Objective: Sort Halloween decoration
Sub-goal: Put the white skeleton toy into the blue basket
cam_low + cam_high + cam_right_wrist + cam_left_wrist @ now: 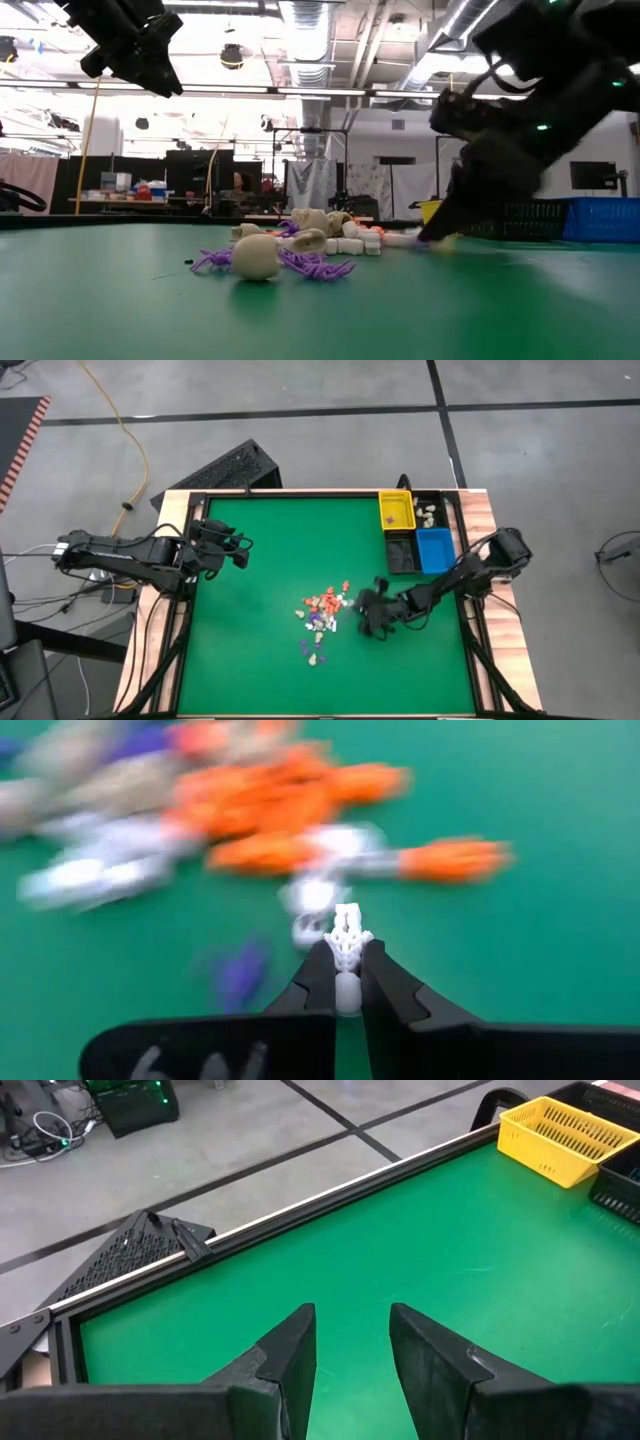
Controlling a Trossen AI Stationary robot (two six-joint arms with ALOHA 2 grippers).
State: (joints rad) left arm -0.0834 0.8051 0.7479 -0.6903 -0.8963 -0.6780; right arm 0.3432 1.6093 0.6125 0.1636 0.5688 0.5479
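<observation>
The Halloween decoration [322,616] is a loose pile of tiny cream-white, orange-red and purple trinkets lying on the green mat near the table's middle; the low view shows it too [300,250]. My right gripper [345,948] stands at the pile's right edge [370,616], shut on a small white trinket [346,932]. My left gripper [352,1330] hovers open and holding nothing over the mat's far left [240,550], high above the table [150,60]. My right gripper pinches the white trinket's lower part [346,982] between its two fingers. The trinket's upper end [346,920] sticks out past the fingertips. The fingers slant down from the table's right side. Whether the trinket is clear of the mat, I cannot tell.
At the far right stand a yellow bin [395,510], a black bin with a few pale pieces [431,512], a second black bin [402,553] and a blue bin [434,548]. A raised dark rail [300,1205] frames the mat. Bare green mat [260,660] lies left and near.
</observation>
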